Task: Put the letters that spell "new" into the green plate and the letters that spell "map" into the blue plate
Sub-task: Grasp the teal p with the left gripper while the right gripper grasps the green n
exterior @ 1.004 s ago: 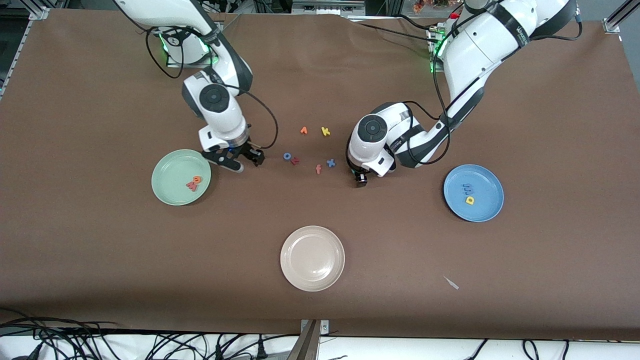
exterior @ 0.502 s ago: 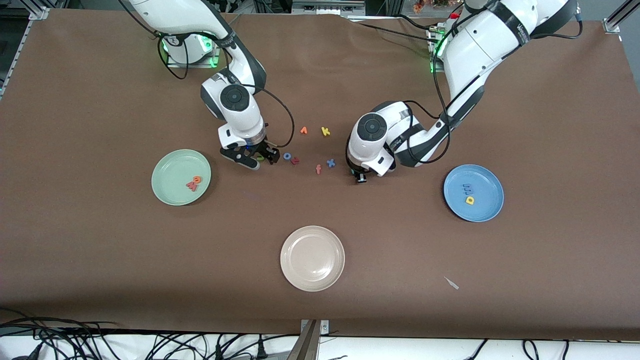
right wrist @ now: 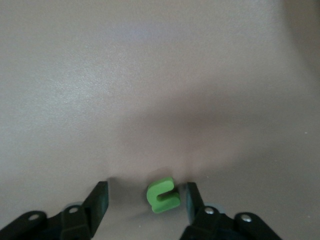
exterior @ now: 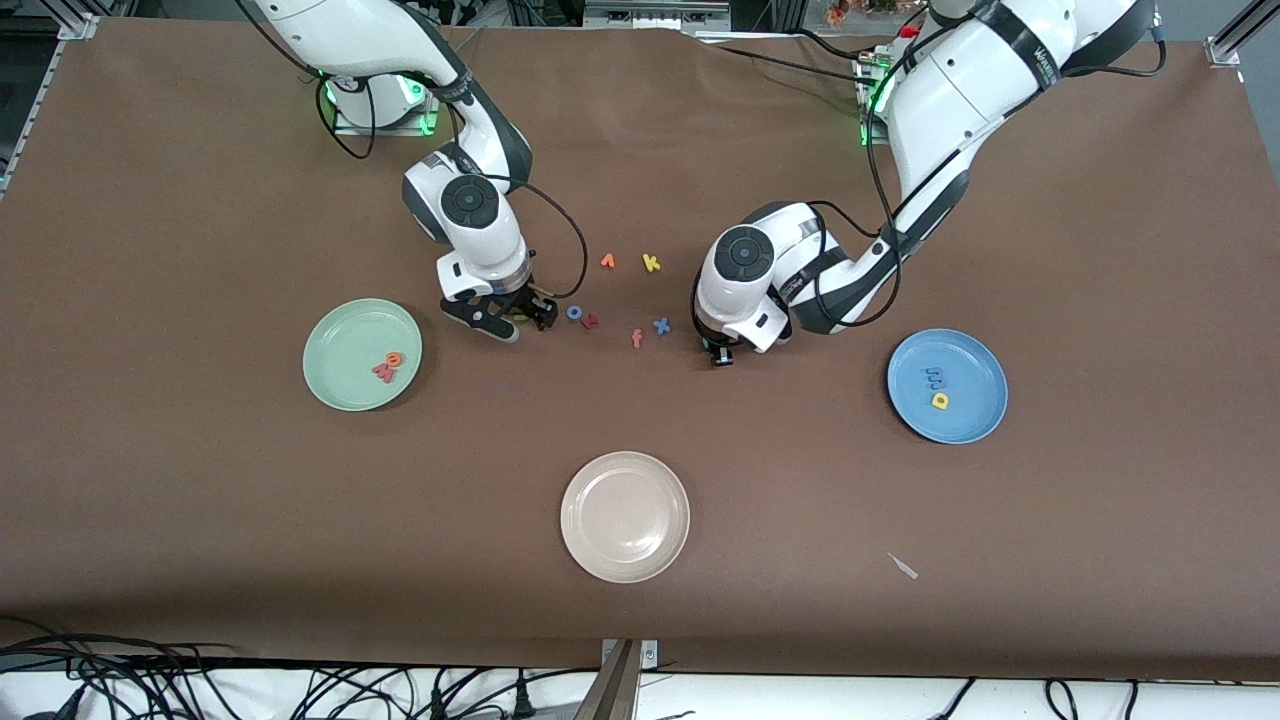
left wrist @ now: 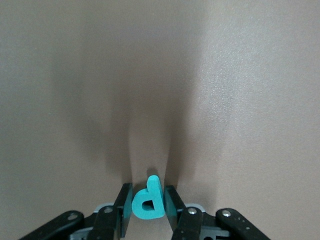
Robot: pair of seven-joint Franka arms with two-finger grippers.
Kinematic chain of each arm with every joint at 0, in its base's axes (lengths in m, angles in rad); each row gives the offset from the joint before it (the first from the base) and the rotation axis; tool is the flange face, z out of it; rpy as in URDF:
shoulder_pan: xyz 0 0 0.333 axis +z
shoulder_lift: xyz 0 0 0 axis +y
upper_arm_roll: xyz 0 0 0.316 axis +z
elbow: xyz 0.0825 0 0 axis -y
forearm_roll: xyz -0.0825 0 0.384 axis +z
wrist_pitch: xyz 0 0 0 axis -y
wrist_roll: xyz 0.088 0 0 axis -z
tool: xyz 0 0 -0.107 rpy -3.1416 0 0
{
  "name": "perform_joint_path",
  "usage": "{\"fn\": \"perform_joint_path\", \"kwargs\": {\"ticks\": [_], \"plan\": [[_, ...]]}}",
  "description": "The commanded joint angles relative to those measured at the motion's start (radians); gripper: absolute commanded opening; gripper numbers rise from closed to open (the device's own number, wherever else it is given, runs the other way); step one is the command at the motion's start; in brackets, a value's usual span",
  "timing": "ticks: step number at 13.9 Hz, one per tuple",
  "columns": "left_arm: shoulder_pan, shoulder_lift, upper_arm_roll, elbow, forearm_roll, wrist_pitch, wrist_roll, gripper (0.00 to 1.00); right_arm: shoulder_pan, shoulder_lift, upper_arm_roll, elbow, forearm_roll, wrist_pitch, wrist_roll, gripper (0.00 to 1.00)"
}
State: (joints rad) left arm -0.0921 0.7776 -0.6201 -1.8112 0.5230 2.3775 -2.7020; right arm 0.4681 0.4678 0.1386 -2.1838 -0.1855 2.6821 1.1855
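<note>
Left gripper (exterior: 718, 356), just right of frame centre in the front view, is down at the brown table (exterior: 200, 550) with its fingers (left wrist: 123, 202) clamped on the teal p (left wrist: 148, 199); the wrist view shows the letter pinched edge-on between both pads. Right gripper (exterior: 505, 322), left of centre and just right of the green plate (exterior: 340, 340), sits low with fingers (right wrist: 99, 200) partly apart, straddling the green n (right wrist: 162, 194). Gaps show on both sides, so nothing is gripped. The green plate, mid-left of frame, holds the orange e (exterior: 395, 358) and salmon-red w (exterior: 384, 373), touching each other. The blue plate (exterior: 975, 420), mid-right, holds the blue m (exterior: 936, 377) and yellow a (exterior: 940, 400), close together. Loose letters between the two grippers: blue o (exterior: 574, 312) with a small red piece (exterior: 591, 321) touching it, salmon f (exterior: 637, 338), blue x (exterior: 661, 325), and above them an orange v-shape (exterior: 607, 261) and yellow k (exterior: 651, 262). Cream-white plate (exterior: 625, 516) sits lower centre, a small pale scrap (exterior: 903, 566) at lower right.
</note>
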Motion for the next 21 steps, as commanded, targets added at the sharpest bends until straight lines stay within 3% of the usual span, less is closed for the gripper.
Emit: {"fn": "perform_joint_path", "kwargs": {"ticks": [1, 5, 9, 13, 18, 21], "plan": [[-0.011, 0.005, 0.017, 0.003, 0.040, -0.037, 0.029, 0.00, 0.000, 0.008, -0.001, -0.004, -0.023, 0.022, 0.016, 0.60], [-0.009, 0.003, 0.005, 0.035, 0.019, -0.148, 0.223, 0.00, 0.000, 0.009, -0.001, -0.005, -0.042, 0.021, 0.014, 0.44], [0.003, 0.003, -0.026, 0.062, -0.029, -0.263, 0.482, 0.00, 0.000, 0.009, -0.001, -0.005, -0.042, 0.021, 0.013, 0.21], [0.014, 0.003, -0.023, 0.105, -0.069, -0.333, 0.619, 0.00, -0.003, -0.037, -0.028, 0.004, -0.042, -0.028, -0.050, 0.17], [0.052, 0.003, -0.020, 0.214, -0.132, -0.516, 0.867, 0.00, -0.008, -0.093, -0.092, 0.154, -0.028, -0.377, -0.272, 0.17], [0.126, 0.003, -0.021, 0.301, -0.156, -0.673, 1.124, 0.00, -0.009, -0.118, -0.187, 0.223, -0.020, -0.523, -0.531, 0.17]]}}
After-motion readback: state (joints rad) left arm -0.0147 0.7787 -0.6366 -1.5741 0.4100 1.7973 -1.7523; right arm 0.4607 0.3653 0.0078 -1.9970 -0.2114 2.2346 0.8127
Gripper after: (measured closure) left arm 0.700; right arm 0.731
